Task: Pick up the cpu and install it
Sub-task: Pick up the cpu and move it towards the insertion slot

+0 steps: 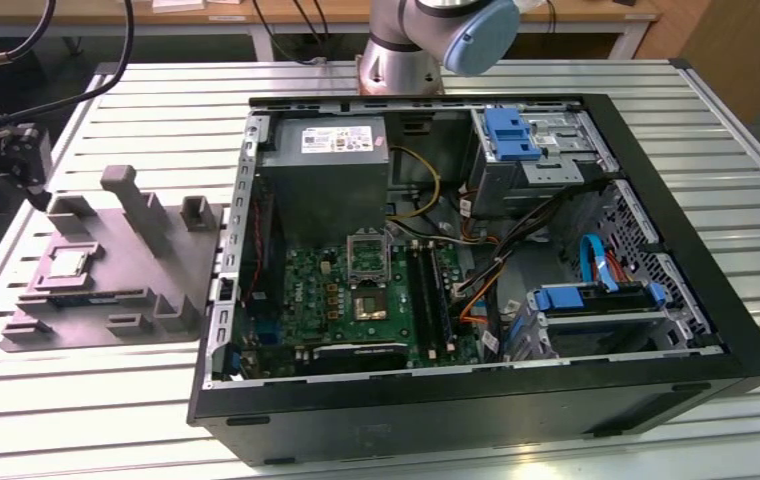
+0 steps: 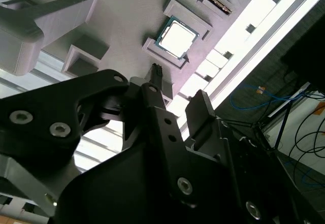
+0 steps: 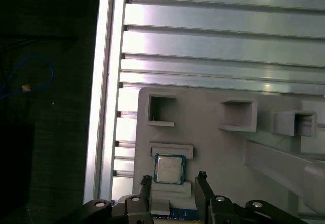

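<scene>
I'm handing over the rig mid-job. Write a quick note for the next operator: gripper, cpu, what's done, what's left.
Gripper: open, holding nothing, poised over the grey tray; in the first wrist view its fingers line up on either side of the cpu.
Cpu: lying flat in its pocket on the tray, at the exterior view's left, outside the computer case.
Done: nothing picked up yet.
Left: both the pick-up and the install on the motherboard.

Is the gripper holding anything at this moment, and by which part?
Nothing is held. The gripper is open above the cpu, which lies in its seat on the tray.
</scene>
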Tool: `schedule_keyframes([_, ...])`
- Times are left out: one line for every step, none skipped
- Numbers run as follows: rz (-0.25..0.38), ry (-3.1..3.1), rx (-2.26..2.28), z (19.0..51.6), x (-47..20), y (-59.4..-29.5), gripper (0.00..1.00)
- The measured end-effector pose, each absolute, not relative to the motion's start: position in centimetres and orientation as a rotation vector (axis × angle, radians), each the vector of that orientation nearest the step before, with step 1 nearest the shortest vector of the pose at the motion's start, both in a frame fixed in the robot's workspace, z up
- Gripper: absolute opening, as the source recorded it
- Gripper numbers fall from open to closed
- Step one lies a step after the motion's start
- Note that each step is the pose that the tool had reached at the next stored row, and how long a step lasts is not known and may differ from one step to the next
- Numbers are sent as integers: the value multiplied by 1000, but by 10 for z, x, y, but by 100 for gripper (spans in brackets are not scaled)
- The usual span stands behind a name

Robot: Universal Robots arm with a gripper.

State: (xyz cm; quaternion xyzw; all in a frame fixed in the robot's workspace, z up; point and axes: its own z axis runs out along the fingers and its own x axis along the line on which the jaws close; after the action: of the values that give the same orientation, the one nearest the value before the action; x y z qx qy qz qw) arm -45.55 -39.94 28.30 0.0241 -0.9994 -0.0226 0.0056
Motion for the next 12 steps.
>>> schedule_keyframes([-71, -3129, 75, 283, -456, -399, 46])
schedule_keyframes([-71, -3129, 75, 283, -456, -399, 53])
schedule_keyframes([-71, -3129, 75, 283, -456, -399, 53])
schedule_keyframes([-71, -3129, 75, 283, -456, -399, 53])
schedule_keyframes([-71, -3129, 75, 283, -456, -399, 53])
schedule_keyframes([-71, -3129, 75, 283, -455, -399, 53])
schedule_keyframes([-71, -3129, 75, 283, -456, -399, 53])
schedule_keyframes([-71, -3129, 75, 283, -456, -399, 53])
schedule_keyframes([-71, -3129, 75, 283, -456, -399, 53])
schedule_keyframes([-71, -3129, 76, 283, -456, -399, 53])
schedule_keyframes([-71, -3129, 75, 283, -456, -399, 54])
schedule_keyframes([-71, -3129, 75, 283, -456, -399, 54])
